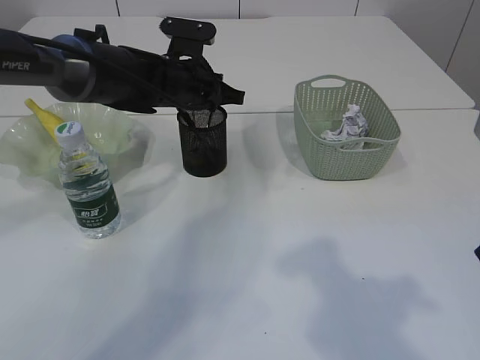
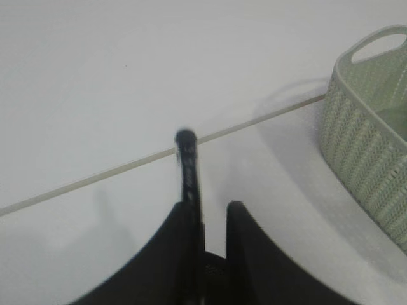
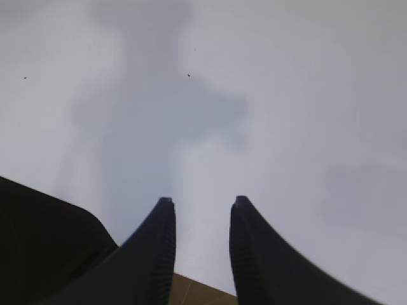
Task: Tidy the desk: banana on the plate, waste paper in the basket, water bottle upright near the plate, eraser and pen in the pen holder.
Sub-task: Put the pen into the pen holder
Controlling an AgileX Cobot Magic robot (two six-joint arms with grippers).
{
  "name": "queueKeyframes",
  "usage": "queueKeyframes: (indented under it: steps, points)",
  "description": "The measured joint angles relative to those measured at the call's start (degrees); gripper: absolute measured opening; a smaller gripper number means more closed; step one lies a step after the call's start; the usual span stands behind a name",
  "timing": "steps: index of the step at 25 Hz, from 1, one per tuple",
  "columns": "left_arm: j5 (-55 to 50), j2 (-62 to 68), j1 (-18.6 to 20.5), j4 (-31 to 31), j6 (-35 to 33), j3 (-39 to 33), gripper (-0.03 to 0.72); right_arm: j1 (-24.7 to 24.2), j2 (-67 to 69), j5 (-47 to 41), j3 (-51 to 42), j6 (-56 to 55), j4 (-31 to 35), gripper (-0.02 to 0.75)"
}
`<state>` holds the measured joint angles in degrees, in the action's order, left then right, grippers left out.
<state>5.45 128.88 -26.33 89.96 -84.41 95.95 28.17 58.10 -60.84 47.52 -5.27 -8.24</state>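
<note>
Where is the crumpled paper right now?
The crumpled paper lies inside the green basket, on the right of the exterior view, to the right of the black mesh pen holder.

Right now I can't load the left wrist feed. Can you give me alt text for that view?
Two dark fingers fill the bottom of the frame, with a thin black pen lying against the left one, its tip pointing up. Behind them is the white table, crossed by a pale seam, and the green woven basket sits at the right edge.
</note>
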Motion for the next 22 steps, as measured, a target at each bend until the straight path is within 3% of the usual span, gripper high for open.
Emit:
queueKeyframes:
  steps: [22]
  points:
    - [1.01,-4.88,0.00,-0.04,0.09,0.00,0.162,0.00,0.00,0.00,0.00,0.00,-0.20,0.221]
